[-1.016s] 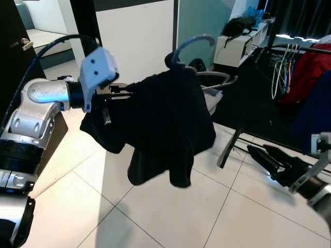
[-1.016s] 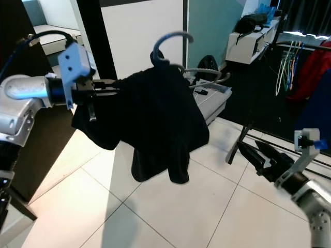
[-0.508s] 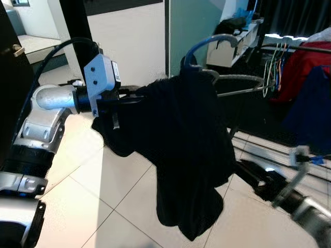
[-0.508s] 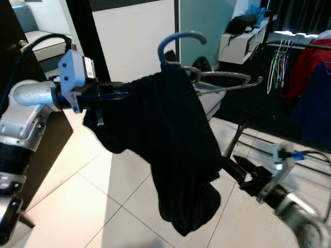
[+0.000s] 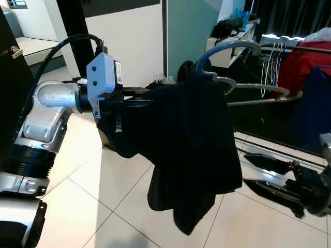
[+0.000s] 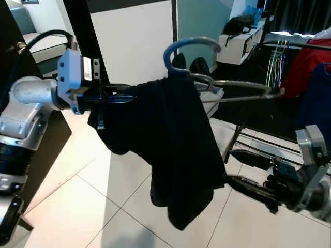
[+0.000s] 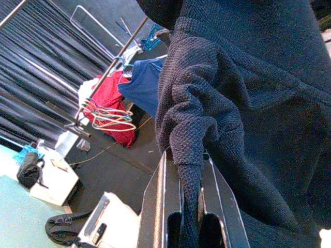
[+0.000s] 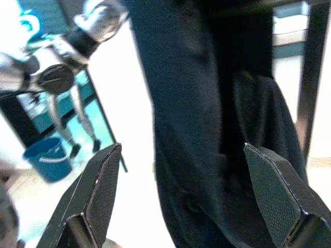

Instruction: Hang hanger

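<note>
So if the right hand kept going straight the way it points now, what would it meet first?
Most likely the dark garment hanging from the hanger. The right hand is open and aimed at the cloth's lower part, which sits between its fingers ahead. Depth is unclear, so the gap can't be judged.

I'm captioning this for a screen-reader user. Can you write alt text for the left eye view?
The robot's left gripper holds out a hanger draped with a dark garment above a tiled floor. Its open right gripper waits low beside it, and a clothes rack stands behind.
</note>
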### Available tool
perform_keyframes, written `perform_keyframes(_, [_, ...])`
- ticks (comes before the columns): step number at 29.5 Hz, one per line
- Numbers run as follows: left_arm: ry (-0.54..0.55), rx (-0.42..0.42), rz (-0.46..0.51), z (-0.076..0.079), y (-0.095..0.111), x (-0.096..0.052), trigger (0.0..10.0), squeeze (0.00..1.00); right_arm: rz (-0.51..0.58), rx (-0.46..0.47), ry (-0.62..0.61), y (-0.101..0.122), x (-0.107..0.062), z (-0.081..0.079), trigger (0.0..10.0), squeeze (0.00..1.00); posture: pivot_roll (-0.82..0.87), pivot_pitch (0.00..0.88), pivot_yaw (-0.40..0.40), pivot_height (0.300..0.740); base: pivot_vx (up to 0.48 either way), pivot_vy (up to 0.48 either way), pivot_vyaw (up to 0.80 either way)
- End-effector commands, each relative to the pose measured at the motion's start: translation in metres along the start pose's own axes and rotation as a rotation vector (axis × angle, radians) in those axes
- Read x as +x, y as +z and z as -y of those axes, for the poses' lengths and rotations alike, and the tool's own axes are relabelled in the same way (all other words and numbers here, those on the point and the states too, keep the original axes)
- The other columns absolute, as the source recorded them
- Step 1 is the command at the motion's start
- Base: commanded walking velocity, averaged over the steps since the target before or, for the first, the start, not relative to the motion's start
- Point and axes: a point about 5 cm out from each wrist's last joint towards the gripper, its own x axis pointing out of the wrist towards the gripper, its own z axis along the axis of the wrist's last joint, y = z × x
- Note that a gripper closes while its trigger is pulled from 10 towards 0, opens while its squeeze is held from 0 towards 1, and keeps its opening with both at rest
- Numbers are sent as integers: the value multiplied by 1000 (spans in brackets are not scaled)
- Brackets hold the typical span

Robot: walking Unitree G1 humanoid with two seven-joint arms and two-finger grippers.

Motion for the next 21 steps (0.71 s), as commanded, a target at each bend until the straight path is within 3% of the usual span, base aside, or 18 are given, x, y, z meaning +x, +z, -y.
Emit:
perform_keyframes(1, [-3,33,40,-4,9,2,10000,0,-14,-10,61,3,6,-4,10000,0,-80,0,43,740,0,0,0])
perform_keyframes(6, [-21,33,51,-4,11,3,10000,0,-87,-58,148,8,9,-6,10000,0,-80,0,43,740,0,0,0])
perform_keyframes(9, [-24,33,52,-4,12,3,10000,0,-105,-65,148,8,9,-5,10000,0,-80,0,43,740,0,0,0])
perform_keyframes(10, [-28,33,55,-4,14,3,10000,0,-208,-96,111,-3,10,1,10000,0,-75,0,41,740,0,0,0])
perform_keyframes(14, [-30,33,61,-5,16,4,10000,0,-252,-114,89,-9,13,5,10000,0,-74,0,39,740,0,0,0])
perform_keyframes(15, [-30,34,62,-5,16,4,10000,0,-261,-110,94,-11,15,5,8431,0,-74,0,39,740,0,0,0])
perform_keyframes(18, [-30,35,62,-5,17,3,10000,0,-267,-107,99,-13,16,4,8431,0,-74,0,39,740,0,0,0])
perform_keyframes(19, [-28,36,63,-5,17,3,10000,0,-278,-100,106,-16,18,3,2824,0,-74,0,39,740,0,0,0])
perform_keyframes(20, [-28,36,63,-5,17,3,10000,0,-278,-100,106,-16,18,3,2824,0,-74,0,39,740,0,0,0])
perform_keyframes(21, [-26,37,64,-6,18,3,10000,0,-290,-94,114,-20,20,2,0,0,-72,0,38,740,0,0,0])
